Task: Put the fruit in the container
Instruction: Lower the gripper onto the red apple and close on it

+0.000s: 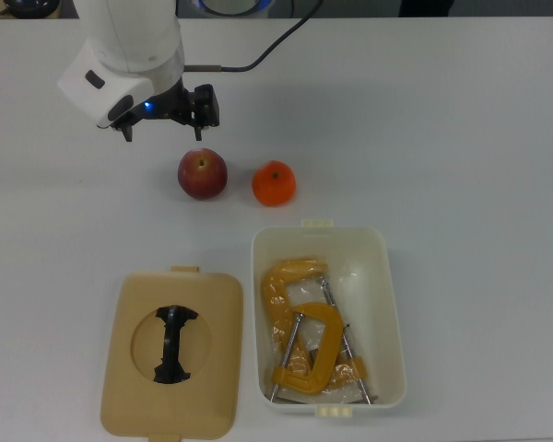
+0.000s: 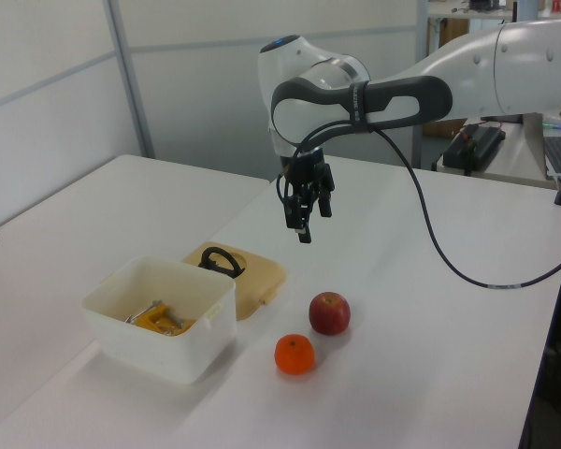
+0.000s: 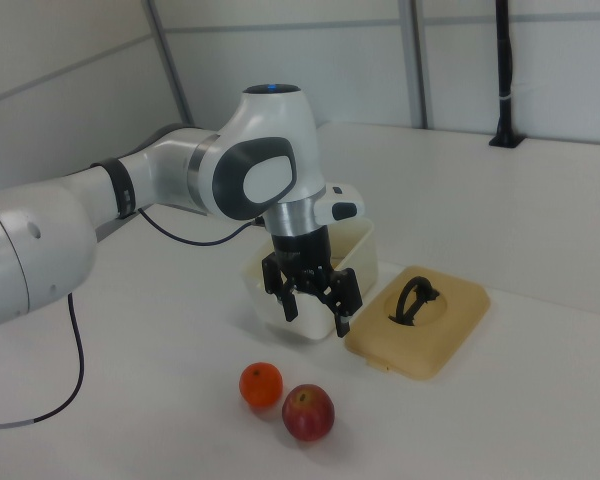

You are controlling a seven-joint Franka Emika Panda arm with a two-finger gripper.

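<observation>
Two round fruits sat on the smooth white table [image 1: 461,120], side by side but not touching: a red apple [image 1: 203,174] with yellowish patches and a stem dimple, and a bright orange mandarin [image 1: 274,183] with a faintly dimpled skin. Both lay outside the container [image 1: 387,276], just beyond one of its short ends. No brand, label or writing could be read on anything in the scene.

The container was a deep cream-white plastic tub, rectangular with rounded corners and a small beige latch tab at each short end. Inside it lay yellow-orange metal C-clamps [image 1: 300,327] with bare steel screw rods, resting on what looked like crinkled clear plastic. Beside the tub, on the top view's left, lay a flat tan lid [image 1: 172,354], rounded at the corners, with a black handle set in a circular recess.

The gripper [image 2: 305,213] hung in the air above the table, near the apple and clear of it, pointing downward. Its black fingers [image 3: 342,300] stood apart with a plain gap between them and held nothing. The arm [image 3: 180,180] behind it was glossy white with dark grey joint bands, and a black cable [image 2: 430,234] trailed from it across the table.
</observation>
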